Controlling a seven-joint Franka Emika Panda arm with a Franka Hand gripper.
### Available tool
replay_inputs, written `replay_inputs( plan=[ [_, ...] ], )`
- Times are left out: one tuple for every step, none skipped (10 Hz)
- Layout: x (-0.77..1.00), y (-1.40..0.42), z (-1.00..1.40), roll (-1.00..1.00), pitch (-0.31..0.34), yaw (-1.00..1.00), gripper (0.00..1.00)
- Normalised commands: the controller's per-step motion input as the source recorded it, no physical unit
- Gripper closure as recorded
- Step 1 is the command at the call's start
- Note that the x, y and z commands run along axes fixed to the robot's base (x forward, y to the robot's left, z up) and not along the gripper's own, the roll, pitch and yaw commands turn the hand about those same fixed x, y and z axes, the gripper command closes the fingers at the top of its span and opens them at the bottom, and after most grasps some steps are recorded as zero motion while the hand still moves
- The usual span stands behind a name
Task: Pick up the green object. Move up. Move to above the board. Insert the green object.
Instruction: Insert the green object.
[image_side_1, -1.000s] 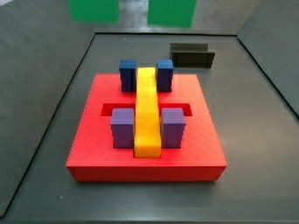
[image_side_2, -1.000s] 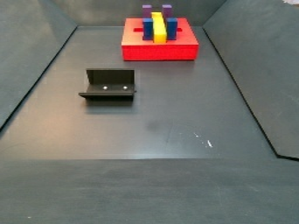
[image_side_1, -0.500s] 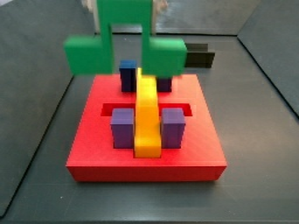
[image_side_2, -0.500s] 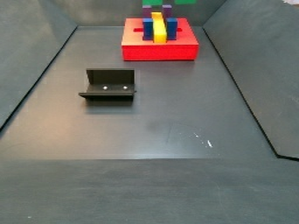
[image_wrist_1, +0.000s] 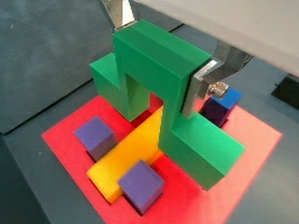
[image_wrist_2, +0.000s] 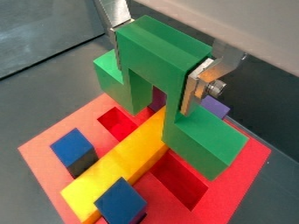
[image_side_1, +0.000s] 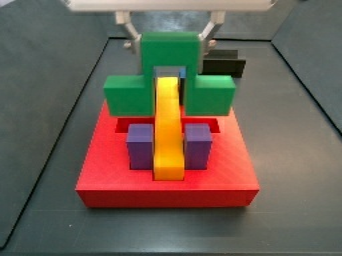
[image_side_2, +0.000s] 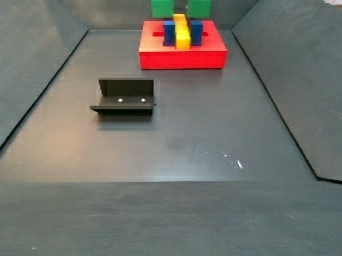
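The green piece (image_side_1: 171, 82) is a chunky bridge shape: a raised middle with two lower feet. It straddles the yellow bar (image_side_1: 167, 128) over the red board (image_side_1: 167, 182) at the desk's far edge. The gripper (image_wrist_1: 166, 48) clamps its raised middle. No writing shows. The fixture (image_side_2: 124, 98) stands near the left edge.

The gripper (image_wrist_1: 170, 48) has silver jaws and holds a plain green object (image_wrist_1: 158, 96) over the red board (image_side_1: 167, 180). The board carries a yellow bar (image_side_1: 167, 125) and purple blocks (image_side_1: 140, 145). The tabletop (image_side_2: 174, 140) is dark grey, the fixture (image_side_2: 124, 97) black.
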Motion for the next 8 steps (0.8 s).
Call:
replay_inputs(
  plan=[
    [0.00, 0.11, 0.00, 0.22, 0.000, 0.15, 1.00],
    [0.06, 0.44, 0.07, 0.25, 0.030, 0.22, 1.00],
    [0.00, 0.23, 0.02, 0.23, 0.000, 0.22, 1.00],
    [0.00, 0.00, 0.04, 0.18, 0.000, 0.08, 1.00],
    [0.00, 0.00, -0.02, 0.00, -0.010, 0.00, 1.00],
    [0.00, 0.00, -0.27, 0.02, -0.073, 0.00, 1.00],
    [-0.03, 0.00, -0.32, 0.14, -0.067, 0.00, 1.00],
    [-0.03, 0.00, -0.33, 0.15, -0.063, 0.00, 1.00]
  ],
)
